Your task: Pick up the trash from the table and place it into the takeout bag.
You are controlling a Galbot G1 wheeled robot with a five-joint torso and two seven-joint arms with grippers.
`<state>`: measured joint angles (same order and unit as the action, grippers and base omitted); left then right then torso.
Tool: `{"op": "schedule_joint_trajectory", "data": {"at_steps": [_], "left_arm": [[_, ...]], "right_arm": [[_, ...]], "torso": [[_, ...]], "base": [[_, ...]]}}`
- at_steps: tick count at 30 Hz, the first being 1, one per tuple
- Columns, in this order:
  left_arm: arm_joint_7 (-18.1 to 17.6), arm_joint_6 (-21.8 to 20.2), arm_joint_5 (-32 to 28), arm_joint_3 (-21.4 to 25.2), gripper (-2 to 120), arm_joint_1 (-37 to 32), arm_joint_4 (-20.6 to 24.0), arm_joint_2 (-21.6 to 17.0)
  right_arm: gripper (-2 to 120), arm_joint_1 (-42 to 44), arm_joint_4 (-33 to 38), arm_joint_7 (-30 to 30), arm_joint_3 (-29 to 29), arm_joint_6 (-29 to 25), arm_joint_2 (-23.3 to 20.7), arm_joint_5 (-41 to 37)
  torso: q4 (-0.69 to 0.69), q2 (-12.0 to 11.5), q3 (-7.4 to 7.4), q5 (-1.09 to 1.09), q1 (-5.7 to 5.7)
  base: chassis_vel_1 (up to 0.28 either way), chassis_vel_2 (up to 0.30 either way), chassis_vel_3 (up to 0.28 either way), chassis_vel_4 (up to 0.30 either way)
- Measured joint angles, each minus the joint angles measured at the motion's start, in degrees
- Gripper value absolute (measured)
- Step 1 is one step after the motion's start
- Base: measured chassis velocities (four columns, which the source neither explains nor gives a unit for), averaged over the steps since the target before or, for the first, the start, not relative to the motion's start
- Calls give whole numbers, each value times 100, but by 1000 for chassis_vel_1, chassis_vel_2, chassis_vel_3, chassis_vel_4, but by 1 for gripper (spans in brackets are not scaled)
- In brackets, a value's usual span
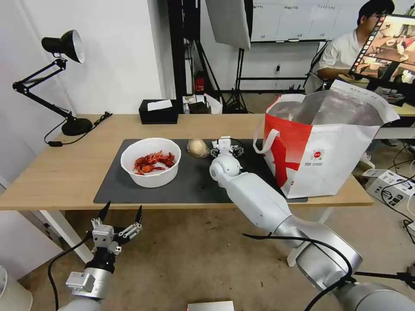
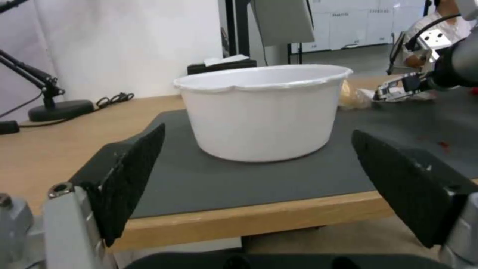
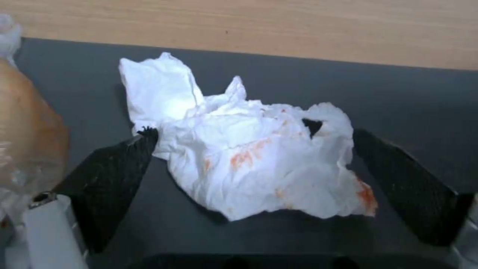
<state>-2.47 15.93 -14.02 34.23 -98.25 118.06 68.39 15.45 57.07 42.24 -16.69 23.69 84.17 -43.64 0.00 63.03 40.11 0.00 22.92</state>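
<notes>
At centre frame in the head view, the robot's right gripper (image 1: 225,147) reaches over the dark grey mat (image 1: 194,185) on the light-wood table (image 1: 56,172), its black fingers (image 3: 114,175) spread wide and bracketing a crumpled white tissue (image 3: 249,153) stained orange. The tissue lies flat on the mat, its long axis running roughly across the gap between the fingers, one peaked corner pointing toward the far wooden edge. A beige plastic-wrapped lump (image 1: 197,147) sits just beside it, to the frame's left, and a white bowl of red crayfish shells (image 1: 150,161) stands farther left. The white-and-red takeout bag (image 1: 328,147) stands open at right. The step in hand appears to be the grasp of the tissue; the next move likely calls for closing on it without snagging the lump. The left gripper (image 1: 120,214), fingers also apart, hangs below the table's near edge at lower left, facing the bowl.
</notes>
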Motion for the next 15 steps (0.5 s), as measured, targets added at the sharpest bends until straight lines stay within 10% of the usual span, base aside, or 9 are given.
{"op": "schedule_joint_trajectory", "data": {"at_steps": [15], "left_arm": [[0,13,94,-86,100,-44,0,-63]], "right_arm": [[89,154,343,107,-34,31,-137,-234]], "torso": [[1,0,0,-1,0]], "base": [[0,0,0,0]]}}
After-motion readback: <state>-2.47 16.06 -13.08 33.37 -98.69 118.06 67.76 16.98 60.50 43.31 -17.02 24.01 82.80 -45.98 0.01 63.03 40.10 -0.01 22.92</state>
